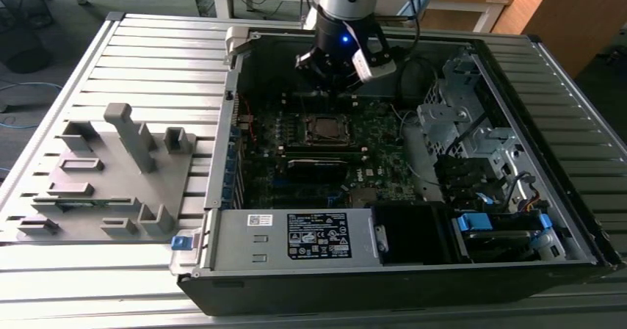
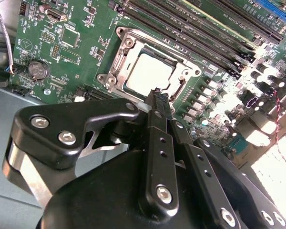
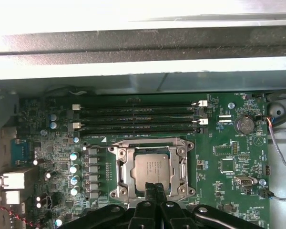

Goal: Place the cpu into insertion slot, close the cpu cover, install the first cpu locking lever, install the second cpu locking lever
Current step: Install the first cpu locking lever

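The cpu, a flat square chip with a dull grey top, lies in the insertion slot on the green motherboard. The cpu cover, a silver frame with a square cut-out, lies flat around it. My gripper hangs just above one edge of the socket, its two black fingers pressed together with nothing between them. In the exterior view the gripper is over the far part of the board, inside the open computer case.
Long black memory slots run beside the socket. A coin battery sits on the board. The power supply box and drive bays line the case's near side. A grey fixture stands at the exterior view's left.
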### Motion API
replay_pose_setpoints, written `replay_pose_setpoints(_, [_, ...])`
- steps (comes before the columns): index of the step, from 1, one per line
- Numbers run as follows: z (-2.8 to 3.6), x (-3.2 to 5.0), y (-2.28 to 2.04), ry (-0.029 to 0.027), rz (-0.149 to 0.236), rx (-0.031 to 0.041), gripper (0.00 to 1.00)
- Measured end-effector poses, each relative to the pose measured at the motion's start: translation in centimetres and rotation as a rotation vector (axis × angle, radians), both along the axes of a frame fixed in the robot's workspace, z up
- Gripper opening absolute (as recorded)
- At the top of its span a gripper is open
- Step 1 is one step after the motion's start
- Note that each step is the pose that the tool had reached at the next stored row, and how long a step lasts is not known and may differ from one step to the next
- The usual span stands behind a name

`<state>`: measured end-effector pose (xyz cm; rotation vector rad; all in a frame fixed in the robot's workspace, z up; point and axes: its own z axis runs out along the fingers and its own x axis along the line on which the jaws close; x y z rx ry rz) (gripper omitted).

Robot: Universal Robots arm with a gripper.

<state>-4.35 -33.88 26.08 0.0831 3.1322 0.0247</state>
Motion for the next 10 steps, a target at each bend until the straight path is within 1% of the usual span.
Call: replay_pose_setpoints(10, [0.23, 0.0, 0.0, 0.0, 0.0, 0.0, 0.11])
